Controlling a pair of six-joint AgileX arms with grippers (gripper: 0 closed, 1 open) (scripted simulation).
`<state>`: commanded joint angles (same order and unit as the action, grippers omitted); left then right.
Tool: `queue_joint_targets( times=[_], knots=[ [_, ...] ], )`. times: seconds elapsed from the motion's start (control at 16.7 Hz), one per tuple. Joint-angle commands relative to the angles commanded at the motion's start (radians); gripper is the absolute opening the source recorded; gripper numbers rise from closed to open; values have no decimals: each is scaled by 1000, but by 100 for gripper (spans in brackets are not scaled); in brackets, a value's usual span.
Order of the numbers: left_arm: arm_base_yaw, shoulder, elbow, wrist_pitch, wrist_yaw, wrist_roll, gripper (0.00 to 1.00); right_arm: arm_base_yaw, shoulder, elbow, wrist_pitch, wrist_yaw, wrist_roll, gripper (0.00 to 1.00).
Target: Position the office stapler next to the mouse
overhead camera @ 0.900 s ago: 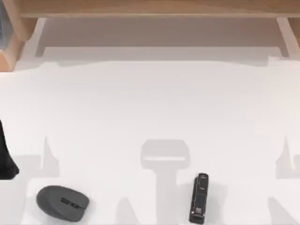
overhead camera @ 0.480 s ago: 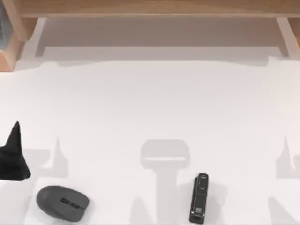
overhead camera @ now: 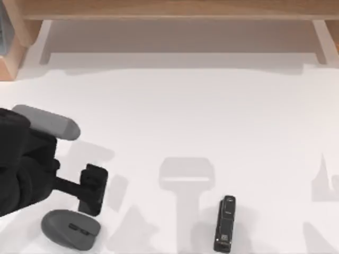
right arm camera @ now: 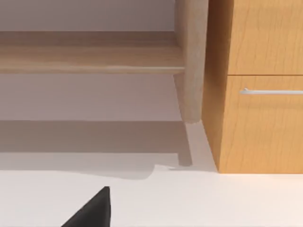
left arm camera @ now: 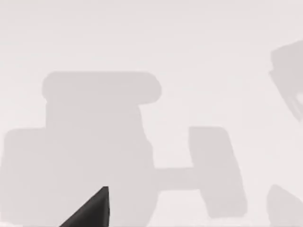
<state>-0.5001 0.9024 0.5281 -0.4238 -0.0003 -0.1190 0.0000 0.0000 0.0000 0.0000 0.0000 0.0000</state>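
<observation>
The left arm [overhead camera: 24,159] is reaching much farther in from the table's left edge than half a second ago, when a single dark tip was showing there; its black bulk is now covering the left margin, and the left gripper [overhead camera: 94,189] is hanging just above and beside the far right end of the mouse [overhead camera: 70,228], which is lying unmoved at the near left; whether gripper and mouse are touching cannot be told from above. How the jaws are standing cannot be told either: from overhead the gripper is reading as one dark block, and the left wrist view is offering a lone black fingertip [left arm camera: 90,212] over bare white surface crossed by grey shadows; nothing is being held in it. The office stapler [overhead camera: 224,224] is lying where it was, at the near edge right of centre, long axis running near to far, well apart from the mouse and from the left gripper. The white table [overhead camera: 185,116] is lying open between mouse and stapler and across the whole far half, up to the wooden shelf rail [overhead camera: 175,9] along the back. The right wrist view is looking toward a wooden drawer cabinet [right arm camera: 258,85] with a metal handle [right arm camera: 271,91] standing at the table's back, a black fingertip [right arm camera: 92,210] of the right gripper showing at its edge.
</observation>
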Motion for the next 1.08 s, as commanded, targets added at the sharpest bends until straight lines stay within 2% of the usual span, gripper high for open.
queue_joint_targets(
  times=[0.24,0.54,0.78,1.08],
  knots=[
    [-203,433,276,-208,8,-121,100,0,0,0,0,0,0,100],
    [-396,836,624,-434,21,-310,100,0,0,0,0,0,0,100],
    [-489,1069,874,-566,21,-469,100,0,0,0,0,0,0,100],
    [-540,1225,1109,-668,9,-644,100,0,0,0,0,0,0,100]
  ],
)
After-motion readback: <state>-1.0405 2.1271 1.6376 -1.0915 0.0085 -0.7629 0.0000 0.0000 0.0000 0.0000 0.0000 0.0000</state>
